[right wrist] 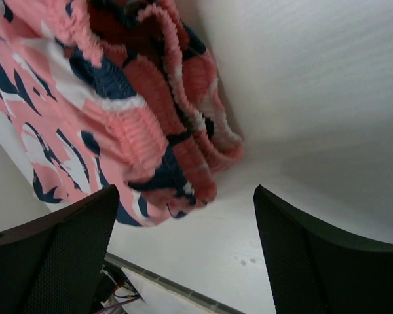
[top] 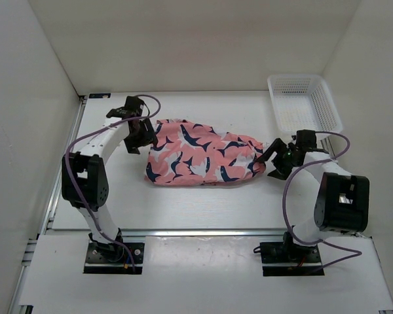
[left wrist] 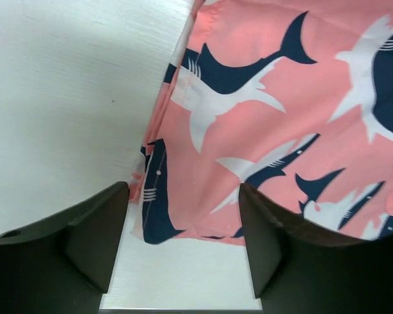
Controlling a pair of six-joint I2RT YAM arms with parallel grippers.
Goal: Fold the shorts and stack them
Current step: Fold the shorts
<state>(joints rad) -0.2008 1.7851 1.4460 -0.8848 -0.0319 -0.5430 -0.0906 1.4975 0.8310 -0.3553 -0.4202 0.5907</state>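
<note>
The shorts (top: 200, 154), salmon pink with navy-and-white sharks, lie folded over on the white table between the two arms. My left gripper (top: 139, 134) stands open at their left end. In the left wrist view the hem corner of the shorts (left wrist: 262, 118) lies just ahead of the gripper (left wrist: 183, 235), with bare table between the fingers. My right gripper (top: 275, 159) stands open beside their right end. There the gathered elastic waistband (right wrist: 177, 131) lies bunched in front of the gripper (right wrist: 187, 242), apart from both fingers.
A white mesh basket (top: 304, 103) stands at the back right corner. White walls close in the table on the left, back and right. The table's metal front rail (top: 203, 232) runs just ahead of the arm bases.
</note>
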